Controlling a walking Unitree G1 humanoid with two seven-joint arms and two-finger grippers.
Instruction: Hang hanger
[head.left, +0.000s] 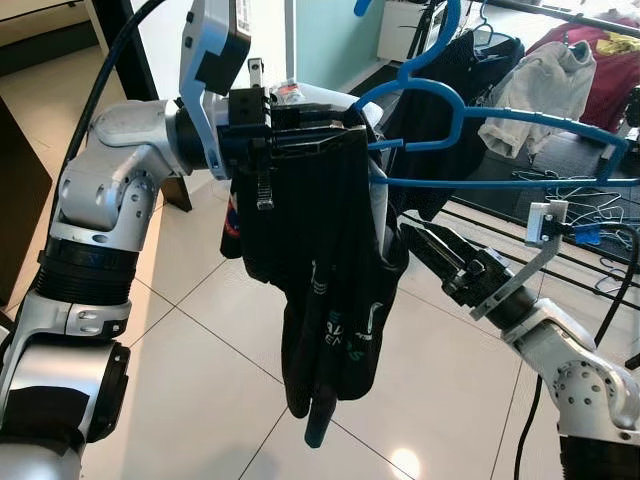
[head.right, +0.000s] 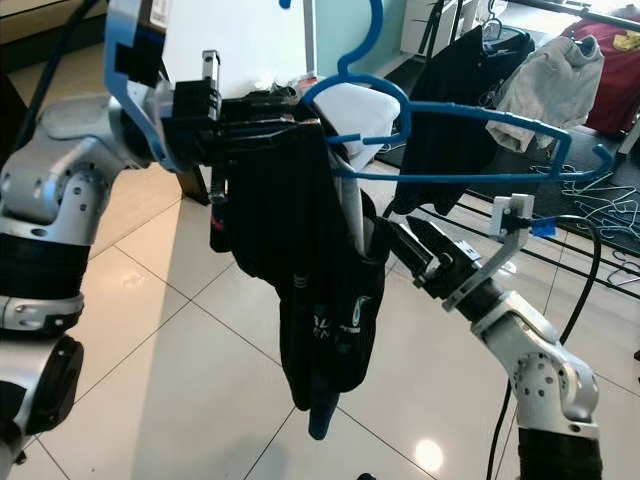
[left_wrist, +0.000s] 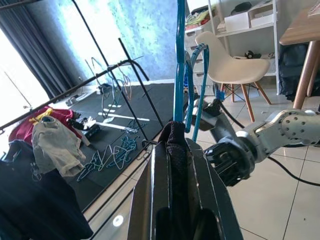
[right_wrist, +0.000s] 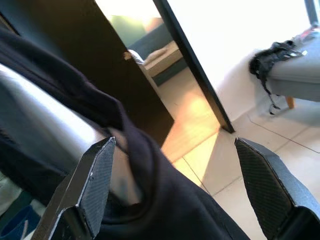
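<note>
over the tiled floor (head.left: 200, 350), left gripper (head.left: 300, 135) raised, jaws pinching blue hanger (head.left: 520, 125) (black garment (head.left: 320, 290) draped), right gripper (right_wrist: 175, 185) spread

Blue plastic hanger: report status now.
Left claw shut on blue plastic hanger and black garment, held high. Right claw open at the garment. Black clothes rack beyond, hanger not yet hung.

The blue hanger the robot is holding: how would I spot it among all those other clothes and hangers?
Start at the robot's left arm, raised before the camera. Its tool is shut on a dark garment, and the blue hanger juts out from that cloth toward the clothes rack. Unlike the hangers on the rack or those lying on the dark floor mat, this one is held up in mid-air.
</note>
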